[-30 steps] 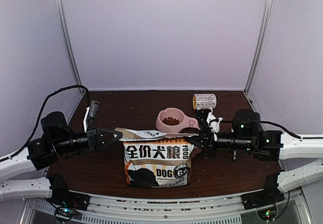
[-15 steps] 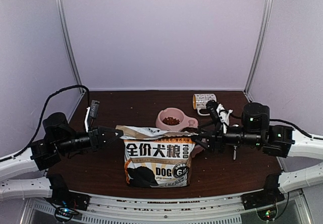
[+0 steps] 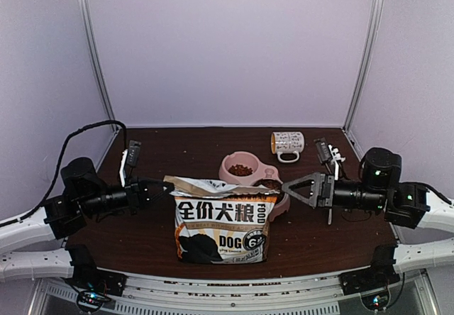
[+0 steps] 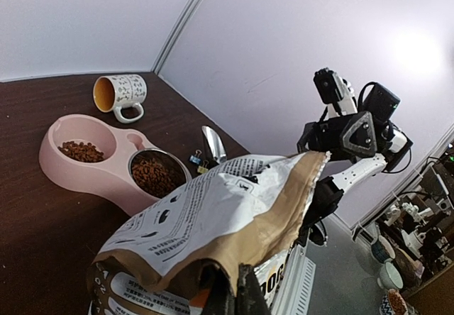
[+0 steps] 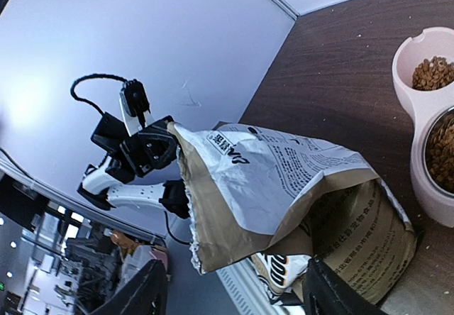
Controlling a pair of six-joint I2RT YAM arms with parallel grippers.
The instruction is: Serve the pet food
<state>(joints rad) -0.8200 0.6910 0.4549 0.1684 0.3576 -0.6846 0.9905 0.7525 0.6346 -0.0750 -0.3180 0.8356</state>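
A big paper bag [image 3: 221, 223] with "DOG" on the front stands up on the brown desk [image 3: 177, 148], near the front edge. The top of the bag is pressed flat shut, and the right wrist view looks at the brown, folded-in side. The left gripper [image 3: 164, 187] is pinched tight on the top left corner of the bag, with its two fingers pressed together on the paper. The right gripper [image 3: 289, 186] is off to the right of the bag. Its fingers are spread wide apart and hold nothing. It points at the bag's top right corner but does not touch it. The pet food [image 4: 81, 151] is in the pink double bowl [image 4: 78, 181], which sits on the desk just behind the bag, toward the bag's right side. The bowl has two round cups. The far cup is pink inside and has a small heap of brown bits in it. The near cup is shiny metal inside, and it holds brown bits too. In the top view the bag hides part of the near cup. A white mug [image 3: 287, 142] with little drawings lies on its side at the back right of the desk, well apart from the bag. In the left wrist view, a shiny scoop [image 4: 213, 145] and a small clip [image 4: 200, 162] lie on the desk just beside the bowl.
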